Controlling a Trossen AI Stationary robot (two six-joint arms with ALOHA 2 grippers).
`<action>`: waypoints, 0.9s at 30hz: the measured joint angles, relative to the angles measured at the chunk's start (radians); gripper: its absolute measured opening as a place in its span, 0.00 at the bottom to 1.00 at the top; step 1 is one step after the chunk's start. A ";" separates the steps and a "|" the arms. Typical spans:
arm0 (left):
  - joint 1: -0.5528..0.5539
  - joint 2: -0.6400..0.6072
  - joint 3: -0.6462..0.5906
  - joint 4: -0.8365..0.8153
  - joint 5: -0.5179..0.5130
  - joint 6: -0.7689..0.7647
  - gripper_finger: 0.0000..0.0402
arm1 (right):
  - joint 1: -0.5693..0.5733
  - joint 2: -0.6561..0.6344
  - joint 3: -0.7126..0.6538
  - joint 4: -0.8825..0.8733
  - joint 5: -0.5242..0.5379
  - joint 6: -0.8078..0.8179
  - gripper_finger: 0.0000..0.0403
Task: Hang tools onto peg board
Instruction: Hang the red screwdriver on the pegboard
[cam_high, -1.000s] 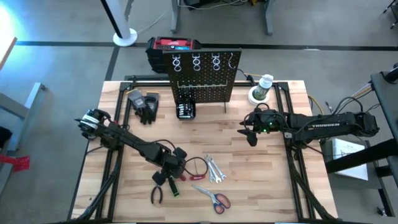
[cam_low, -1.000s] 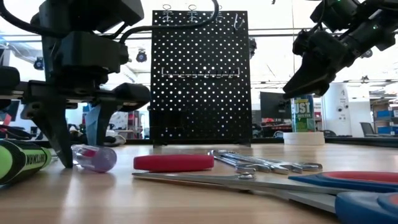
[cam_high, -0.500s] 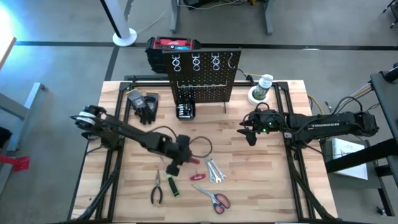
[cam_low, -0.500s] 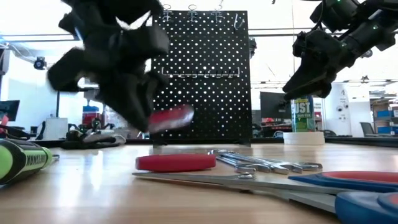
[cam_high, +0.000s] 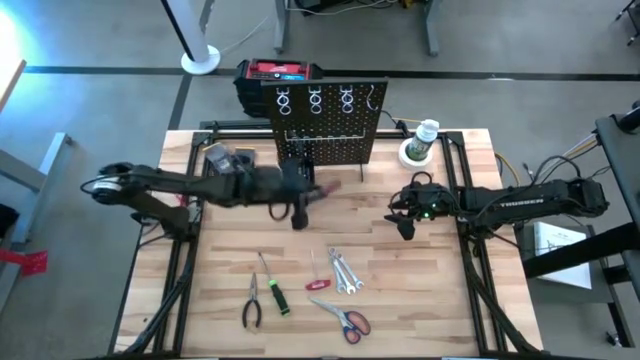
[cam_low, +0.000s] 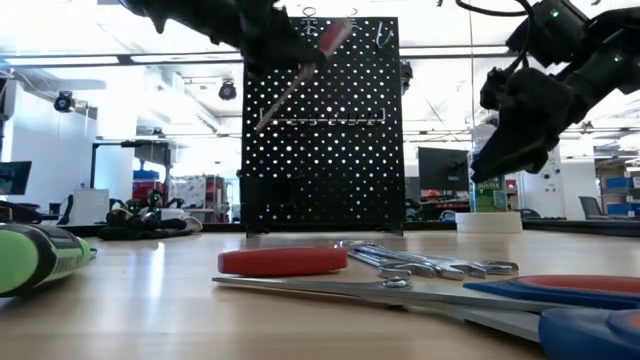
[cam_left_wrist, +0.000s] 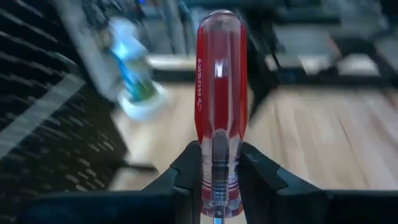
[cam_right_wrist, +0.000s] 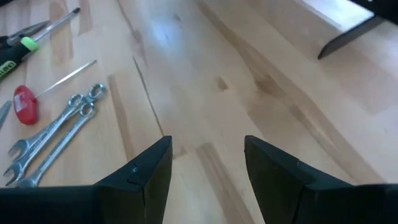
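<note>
My left gripper (cam_high: 305, 193) hangs in the air just in front of the peg board (cam_high: 330, 120), shut on a red-handled screwdriver (cam_left_wrist: 221, 93). In the low view the screwdriver (cam_low: 322, 45) slants across the board's upper part, handle up. On the table's near middle lie black-handled pliers (cam_high: 252, 302), a green-handled screwdriver (cam_high: 273, 292), a small red tool (cam_high: 318, 284), silver wrenches (cam_high: 345, 272) and red-handled scissors (cam_high: 346, 319). At the table's right my right gripper (cam_right_wrist: 208, 168) hovers open with nothing between its fingers. My left gripper pinches the screwdriver's red handle at its shaft end (cam_left_wrist: 217, 180) between the two fingers (cam_left_wrist: 186, 171). They come nearly level from the table's left. The handle sticks out beyond the fingertips, and the shaft (cam_low: 275, 105) slants down. The tool is lifted clear of the table.
A red-and-black toolbox (cam_high: 280, 74) stands behind the board. Black gloves (cam_high: 235, 170) and a small black box of bits (cam_high: 298, 178) lie by the board's foot. A spray can on a white tape roll (cam_high: 422, 140) stands at the far right.
My left gripper has taken hold of the red-handled screwdriver on the near middle of the table. It has carried the screwdriver up and toward the far edge to the peg board, tipping from pointing down to nearly level. My right gripper has sunk slightly.
</note>
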 joint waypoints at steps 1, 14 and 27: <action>0.023 -0.015 0.000 0.025 0.001 -0.005 0.15 | 0.000 0.000 -0.004 0.000 0.000 0.004 0.44; 0.139 -0.061 0.136 0.076 0.021 0.002 0.15 | 0.000 -0.001 -0.058 0.026 0.000 0.023 0.35; 0.160 0.019 0.442 0.206 0.048 0.118 0.15 | 0.009 -0.001 -0.065 0.032 -0.002 0.022 0.29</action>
